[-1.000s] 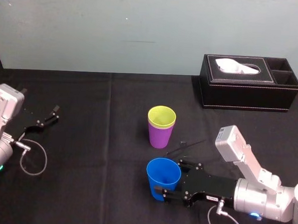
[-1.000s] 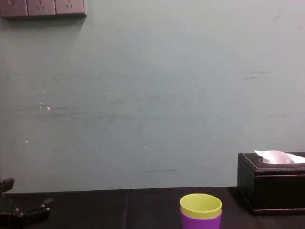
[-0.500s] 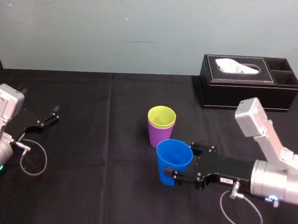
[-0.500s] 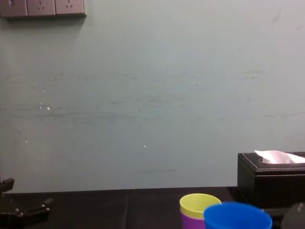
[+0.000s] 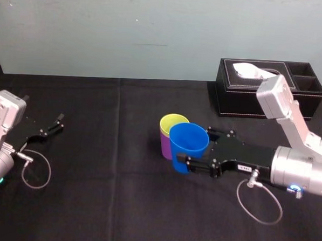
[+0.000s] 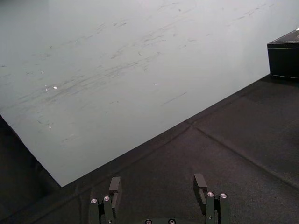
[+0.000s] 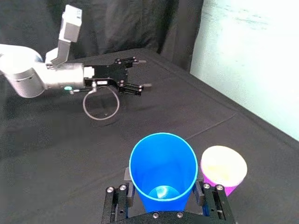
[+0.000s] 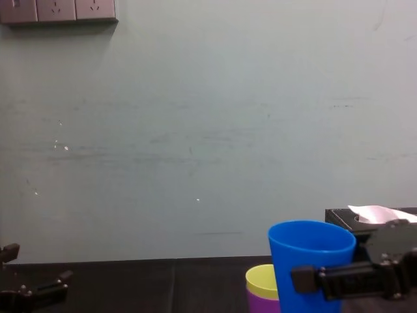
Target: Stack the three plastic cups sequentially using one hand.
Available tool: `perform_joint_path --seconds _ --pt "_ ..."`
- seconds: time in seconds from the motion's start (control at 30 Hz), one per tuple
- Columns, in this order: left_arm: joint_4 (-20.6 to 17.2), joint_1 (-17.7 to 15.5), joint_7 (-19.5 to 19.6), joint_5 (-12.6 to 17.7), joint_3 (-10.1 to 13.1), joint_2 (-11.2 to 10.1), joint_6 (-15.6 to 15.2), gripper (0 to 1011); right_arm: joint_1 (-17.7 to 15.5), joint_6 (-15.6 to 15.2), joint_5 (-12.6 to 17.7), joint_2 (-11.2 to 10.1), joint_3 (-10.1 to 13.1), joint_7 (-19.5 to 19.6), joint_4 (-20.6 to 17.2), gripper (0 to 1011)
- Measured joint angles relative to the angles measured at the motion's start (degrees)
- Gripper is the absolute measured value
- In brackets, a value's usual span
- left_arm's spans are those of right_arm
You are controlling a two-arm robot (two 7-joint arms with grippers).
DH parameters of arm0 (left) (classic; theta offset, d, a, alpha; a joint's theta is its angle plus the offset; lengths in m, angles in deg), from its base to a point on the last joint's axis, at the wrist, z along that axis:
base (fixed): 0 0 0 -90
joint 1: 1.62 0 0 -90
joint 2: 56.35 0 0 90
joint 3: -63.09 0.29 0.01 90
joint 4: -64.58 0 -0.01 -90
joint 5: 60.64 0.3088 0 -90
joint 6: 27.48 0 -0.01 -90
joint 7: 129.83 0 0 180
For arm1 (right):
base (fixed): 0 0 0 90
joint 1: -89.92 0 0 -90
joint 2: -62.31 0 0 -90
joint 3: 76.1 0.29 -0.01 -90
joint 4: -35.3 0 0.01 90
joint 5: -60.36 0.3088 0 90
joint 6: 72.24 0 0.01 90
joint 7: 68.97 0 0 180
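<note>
The right gripper (image 5: 189, 147) clasps a smooth, tapered bright blue plastic cup (image 5: 188, 149), one black finger on each side of the cup's wall. The cup is upright, mouth up. It is held just beside a purple plastic cup (image 5: 164, 145), on that cup's right and slightly nearer the robot. In the chest view the blue rim stands higher than the rims behind it.

A yellow-green plastic cup (image 5: 170, 122) sits nested inside the purple cup, its rim showing above the purple one. The pair stands on the black cloth-covered table (image 5: 103, 193).

From the right wrist, the blue cup (image 7: 162, 168) is seen between the gripper's fingers (image 7: 127, 176), with the yellow-green cup (image 7: 223, 164) close alongside.

Well to the purple cup's left, the left gripper (image 5: 60, 121) lies low over the cloth with its fingers spread wide apart and nothing between them.

A black leather-look tissue box (image 5: 267, 99) stands behind and to the right of the purple cup, against the pale wall.
</note>
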State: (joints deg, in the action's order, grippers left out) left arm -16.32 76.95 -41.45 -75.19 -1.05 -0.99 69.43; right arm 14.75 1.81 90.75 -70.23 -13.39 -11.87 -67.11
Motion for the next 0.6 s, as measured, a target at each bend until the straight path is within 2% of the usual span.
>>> perform_joint_path --seconds 0.3,0.6 --pt "0.0 0.0 0.0 0.0 0.0 0.0 0.0 1010 4.87 -1.97 -2.1 3.11 -2.22 1.77 3.34 730" --pt "0.0 0.0 0.0 0.0 0.0 0.0 -0.01 1010 8.33 -3.29 -2.73 5.63 -2.98 2.46 6.67 730"
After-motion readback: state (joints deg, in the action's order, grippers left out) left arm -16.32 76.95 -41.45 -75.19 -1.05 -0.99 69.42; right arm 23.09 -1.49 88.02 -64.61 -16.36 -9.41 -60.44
